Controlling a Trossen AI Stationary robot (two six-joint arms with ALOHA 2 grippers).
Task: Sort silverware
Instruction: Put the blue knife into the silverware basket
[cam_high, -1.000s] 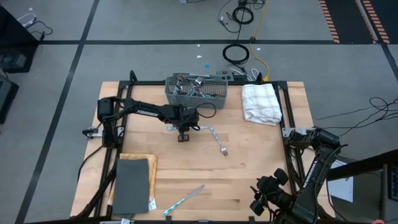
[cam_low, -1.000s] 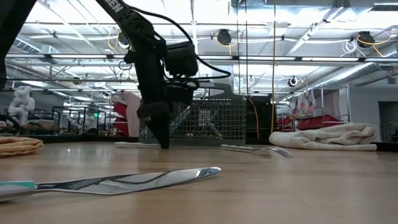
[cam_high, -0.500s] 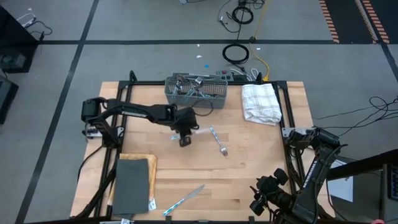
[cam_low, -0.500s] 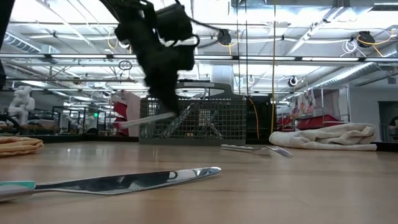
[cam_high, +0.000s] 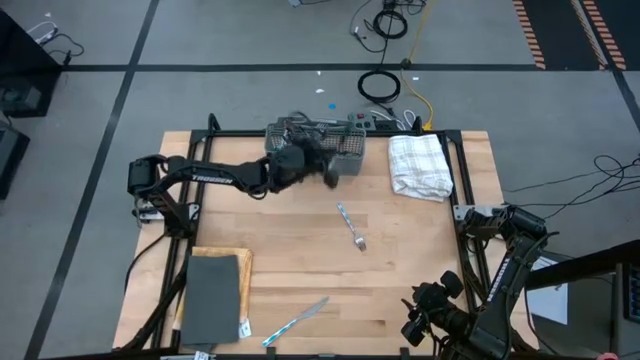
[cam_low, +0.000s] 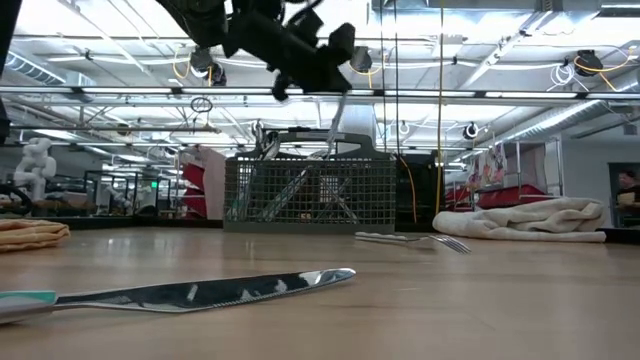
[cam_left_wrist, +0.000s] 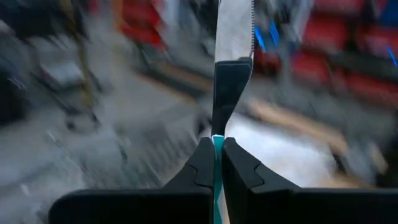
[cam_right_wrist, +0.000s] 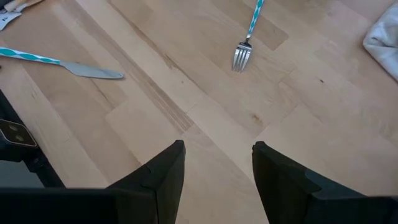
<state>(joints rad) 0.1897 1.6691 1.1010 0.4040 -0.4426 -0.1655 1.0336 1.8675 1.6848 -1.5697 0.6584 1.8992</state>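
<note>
Left arm has swung up off the table (cam_high: 420, 250) since a second ago: it was down at the boards near the table's middle, now it's lifted and reaching over the grey mesh basket (cam_high: 345, 152) at the far edge.

Left gripper (cam_left_wrist: 217, 144) is clamped on a knife (cam_left_wrist: 233, 31), fingers pinching the blue-and-white handle, serrated blade sticking up. In the low view the knife (cam_low: 337, 118) is held handle-down, near vertical, just above the basket (cam_low: 310, 190) rim. High view is motion-blurred at the gripper (cam_high: 325, 165), so which compartment it's over I can't tell.

Key relation: basket is directly below the held knife, long axis already roughly upright. My read is the next move is a short drop into a slot, then release. Risk is the handle catching on the mesh or on the pieces already standing in there.

Left on the table: fork (cam_high: 352, 228) near the middle, lying at a slant with tines toward the near edge; second knife (cam_high: 297, 321) near the front edge, diagonal, between the two arms' bases.

Right arm is parked at the near right corner, right gripper (cam_right_wrist: 214, 165) spread open, holding nothing, looking at the fork (cam_right_wrist: 245, 46) and knife (cam_right_wrist: 62, 62). Fork looks about equally reachable; left arm is the one working.

White towel (cam_high: 420, 165) sits beside the basket, untouched.
</note>
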